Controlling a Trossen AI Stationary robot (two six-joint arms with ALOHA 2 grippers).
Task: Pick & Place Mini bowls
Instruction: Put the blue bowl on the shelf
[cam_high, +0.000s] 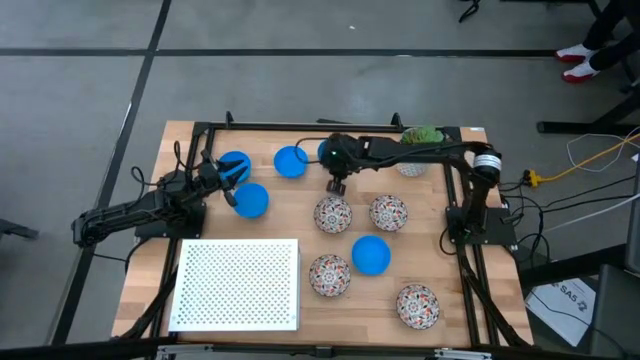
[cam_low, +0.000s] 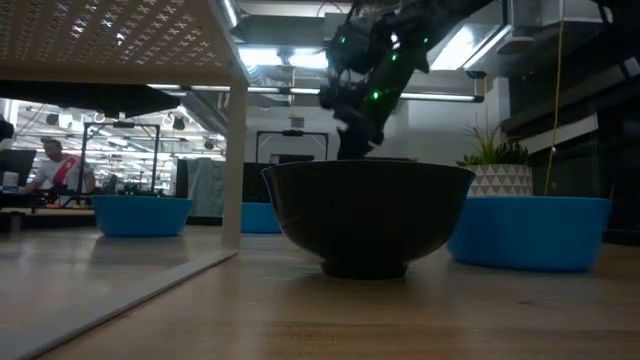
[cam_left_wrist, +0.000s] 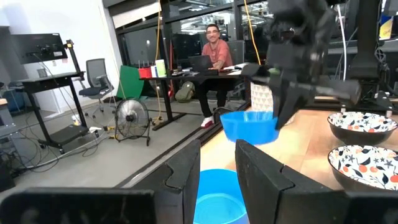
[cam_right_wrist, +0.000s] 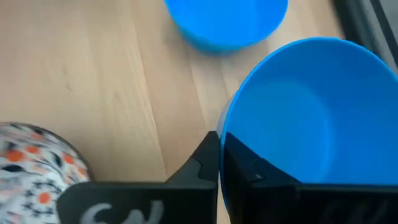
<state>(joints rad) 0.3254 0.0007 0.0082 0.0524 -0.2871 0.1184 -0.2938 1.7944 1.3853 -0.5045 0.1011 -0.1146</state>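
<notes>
- Right tool (cam_high: 337, 184): reaches over the far middle of the desk (cam_high: 280, 220). In the right wrist view its fingers (cam_right_wrist: 205, 163) are clenched on the rim of a blue bowl (cam_right_wrist: 311, 118), one finger inside the rim and one outside. In the left wrist view this bowl (cam_left_wrist: 250, 126) hangs clear of the desk surface.
- Left tool (cam_high: 222, 178): at the far left of the desk. Its fingers (cam_left_wrist: 186, 180) are parted and empty above another blue bowl (cam_left_wrist: 214, 199), seen in the high view at (cam_high: 250, 200).
- Other blue bowls: one by the far left edge (cam_high: 234, 165), one beside it (cam_high: 291, 161), one in the middle right (cam_high: 371, 254).
- Patterned bowls: four in all, two just below the right tool (cam_high: 333, 214) (cam_high: 388, 212), two nearer the front (cam_high: 329, 276) (cam_high: 417, 306).
- White perforated board (cam_high: 238, 284): front left of the desk.
- Potted plant (cam_high: 420, 140): far edge, right of centre.
- A seated person (cam_left_wrist: 214, 50) shows in the room beyond.
</notes>
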